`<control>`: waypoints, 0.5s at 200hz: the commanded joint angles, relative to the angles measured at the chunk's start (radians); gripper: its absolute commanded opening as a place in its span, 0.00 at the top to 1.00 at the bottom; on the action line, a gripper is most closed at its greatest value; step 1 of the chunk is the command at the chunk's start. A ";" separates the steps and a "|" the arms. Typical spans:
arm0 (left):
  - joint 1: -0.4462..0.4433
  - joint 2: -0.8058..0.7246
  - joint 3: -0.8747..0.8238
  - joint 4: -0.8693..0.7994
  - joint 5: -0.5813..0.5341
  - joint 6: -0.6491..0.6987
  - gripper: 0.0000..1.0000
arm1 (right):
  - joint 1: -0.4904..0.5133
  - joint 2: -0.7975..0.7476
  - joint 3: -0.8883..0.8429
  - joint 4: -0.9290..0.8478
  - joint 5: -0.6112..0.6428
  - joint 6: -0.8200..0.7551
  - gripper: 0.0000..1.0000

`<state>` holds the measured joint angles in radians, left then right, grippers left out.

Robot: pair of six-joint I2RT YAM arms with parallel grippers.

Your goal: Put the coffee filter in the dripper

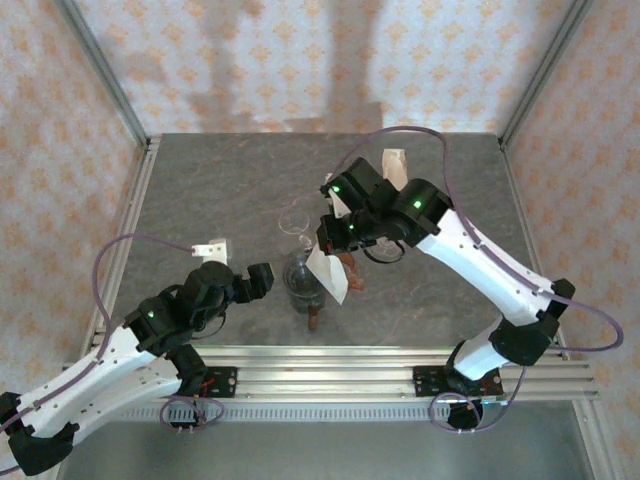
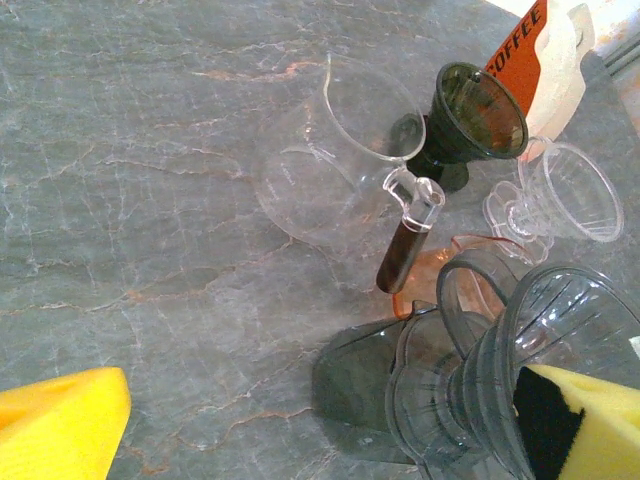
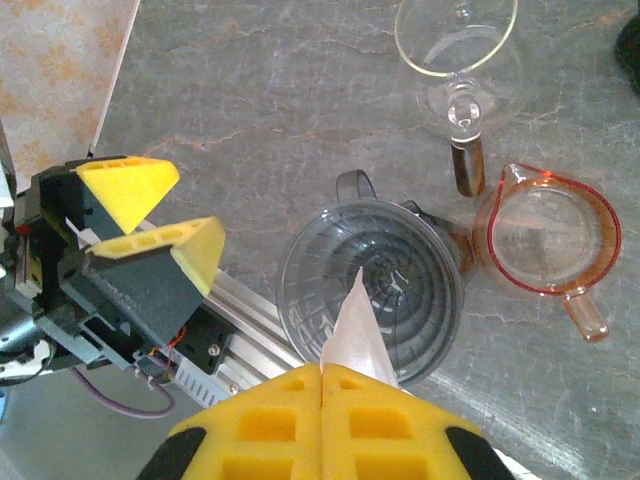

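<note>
We see the right gripper (image 3: 320, 375) with its yellow fingers (image 3: 260, 425) pressed together on the lower edge of the white paper coffee filter (image 3: 355, 325), which stands folded flat between them. In the right wrist view the filter's pointed end lies over the open bowl of the smoke-grey dripper (image 3: 300, 270); we cannot tell whether the paper touches the ribbed wall. From above, the filter hangs at the dripper's right rim, with the dripper standing upright near the middle of the grey marbled table (image 1: 200, 190). The left gripper (image 1: 265, 280) sits just left of the dripper with its jaws spread wide and nothing between them. In its own camera, one yellow pad (image 2: 60, 425) is at the lower left and the other at the lower right, in front of the dripper's rim; we cannot tell whether that pad touches the glass. Beyond the dripper a clear glass carafe (image 2: 330, 160) with a brown handle stands upright on the table, and an orange-rimmed measuring cup (image 3: 550, 240) stands just beside the dripper. Farther back, a dark funnel-shaped dripper (image 2: 475, 105) and a clear dripper (image 2: 565, 195) stand near each other, next to an orange and white coffee bag (image 2: 545, 50).
</note>
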<state>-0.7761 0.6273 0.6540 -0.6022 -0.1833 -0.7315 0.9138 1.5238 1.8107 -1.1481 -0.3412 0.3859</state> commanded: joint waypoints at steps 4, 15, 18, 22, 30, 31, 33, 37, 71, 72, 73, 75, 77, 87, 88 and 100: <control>0.007 0.009 0.035 0.013 0.018 0.023 0.00 | 0.008 0.044 0.053 -0.041 0.031 0.014 1.00; 0.006 0.010 0.039 0.015 0.025 0.023 0.00 | 0.008 0.063 0.068 -0.045 0.033 0.015 1.00; 0.007 0.010 0.039 0.015 0.025 0.023 0.00 | 0.007 0.067 0.072 -0.046 0.034 0.015 1.00; 0.007 0.011 0.040 0.014 0.025 0.023 0.00 | 0.008 0.073 0.078 -0.048 0.036 0.015 1.00; 0.008 0.011 0.041 0.014 0.028 0.023 0.00 | 0.008 0.085 0.087 -0.051 0.033 0.015 1.00; 0.008 0.011 0.042 0.014 0.028 0.023 0.00 | 0.008 0.087 0.089 -0.051 0.033 0.015 1.00; 0.006 0.011 0.043 0.015 0.030 0.022 0.00 | 0.007 0.089 0.091 -0.051 0.032 0.015 1.00; 0.007 0.012 0.044 0.014 0.031 0.023 0.00 | 0.008 0.094 0.094 -0.051 0.031 0.015 1.00; 0.008 0.011 0.052 0.016 0.042 0.021 0.00 | 0.008 0.137 0.117 -0.030 0.022 0.020 0.99; 0.008 0.011 0.052 0.016 0.041 0.021 0.00 | 0.008 0.138 0.117 -0.029 0.021 0.020 0.99; 0.008 0.011 0.053 0.015 0.041 0.021 0.00 | 0.007 0.139 0.118 -0.028 0.021 0.020 0.99; 0.007 0.011 0.053 0.017 0.042 0.021 0.00 | 0.008 0.141 0.120 -0.025 0.021 0.019 0.99; 0.006 0.011 0.053 0.017 0.043 0.021 0.00 | 0.008 0.143 0.120 -0.023 0.021 0.020 0.99; 0.007 0.012 0.055 0.016 0.045 0.023 0.00 | 0.008 0.156 0.125 -0.016 0.021 0.022 0.98; 0.007 0.011 0.056 0.015 0.044 0.023 0.00 | 0.008 0.157 0.126 -0.014 0.020 0.022 0.98; 0.007 0.010 0.060 0.015 0.045 0.026 0.00 | 0.008 0.174 0.134 -0.009 0.016 0.022 0.96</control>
<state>-0.7761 0.6357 0.6765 -0.5999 -0.1455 -0.7315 0.9157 1.6703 1.9072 -1.1660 -0.3340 0.3935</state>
